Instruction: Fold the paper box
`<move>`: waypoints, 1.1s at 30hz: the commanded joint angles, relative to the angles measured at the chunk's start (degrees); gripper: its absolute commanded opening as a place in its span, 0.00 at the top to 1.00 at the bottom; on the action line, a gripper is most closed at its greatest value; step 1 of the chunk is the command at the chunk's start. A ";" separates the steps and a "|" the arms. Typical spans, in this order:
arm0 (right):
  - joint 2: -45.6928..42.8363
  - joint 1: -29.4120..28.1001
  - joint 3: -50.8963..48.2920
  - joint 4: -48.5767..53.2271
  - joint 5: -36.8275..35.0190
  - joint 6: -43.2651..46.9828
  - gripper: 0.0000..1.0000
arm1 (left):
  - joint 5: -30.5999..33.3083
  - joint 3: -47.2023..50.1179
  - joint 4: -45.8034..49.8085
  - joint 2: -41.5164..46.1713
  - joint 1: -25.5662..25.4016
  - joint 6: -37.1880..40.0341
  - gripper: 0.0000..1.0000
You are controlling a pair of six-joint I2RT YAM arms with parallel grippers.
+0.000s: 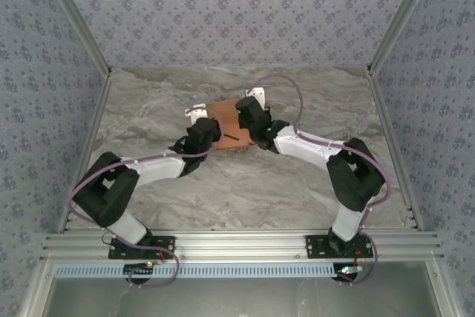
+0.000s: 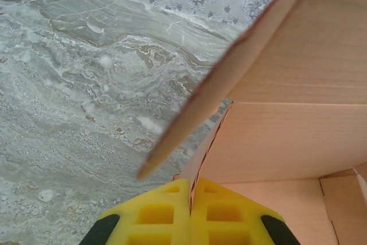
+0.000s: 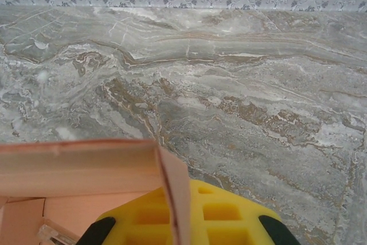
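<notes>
The salmon-orange paper box (image 1: 226, 120) lies partly folded at the middle of the marble table, between my two grippers. My left gripper (image 1: 199, 125) holds its left side: in the left wrist view the yellow fingers (image 2: 163, 213) are shut on a thin upright wall of the paper box (image 2: 287, 136), with a flap slanting above. My right gripper (image 1: 251, 111) holds the right side: in the right wrist view its yellow fingers (image 3: 229, 216) are shut on an upright flap of the paper box (image 3: 80, 167). A thin dark stick (image 1: 234, 137) lies on the card.
The grey marble tabletop (image 1: 245, 183) is bounded by patterned walls at the back and both sides (image 1: 237, 12). An aluminium rail (image 1: 237, 243) with both arm bases runs along the near edge. A cable (image 1: 293, 94) loops above the right arm.
</notes>
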State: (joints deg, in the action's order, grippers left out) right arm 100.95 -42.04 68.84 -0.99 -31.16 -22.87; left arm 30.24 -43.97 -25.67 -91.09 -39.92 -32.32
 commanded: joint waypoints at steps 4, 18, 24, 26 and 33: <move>1.32 0.68 -4.14 -3.63 -4.98 -2.79 0.93 | 9.83 -0.80 -3.05 -2.54 -0.99 -3.44 1.00; -1.01 0.40 -13.95 -15.53 -1.29 -8.34 0.92 | 18.68 5.36 -14.02 -5.28 -6.99 -1.09 1.00; -2.80 -0.27 -17.21 -18.24 -1.14 -10.66 0.92 | 19.55 9.55 -19.19 -5.68 -8.33 0.19 1.00; -3.21 -0.80 -18.04 -18.88 -1.77 -10.83 0.92 | 19.72 10.60 -20.82 -6.01 -8.67 0.69 1.00; -4.78 -2.16 -21.07 -20.65 -3.27 -12.52 0.90 | 22.36 13.83 -26.94 -8.32 -11.11 3.32 1.00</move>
State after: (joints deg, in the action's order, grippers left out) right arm 97.47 -44.31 49.76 -22.15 -29.98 -32.21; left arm 47.09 -32.10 -48.69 -97.78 -50.43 -30.55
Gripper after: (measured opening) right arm 0.096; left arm 0.043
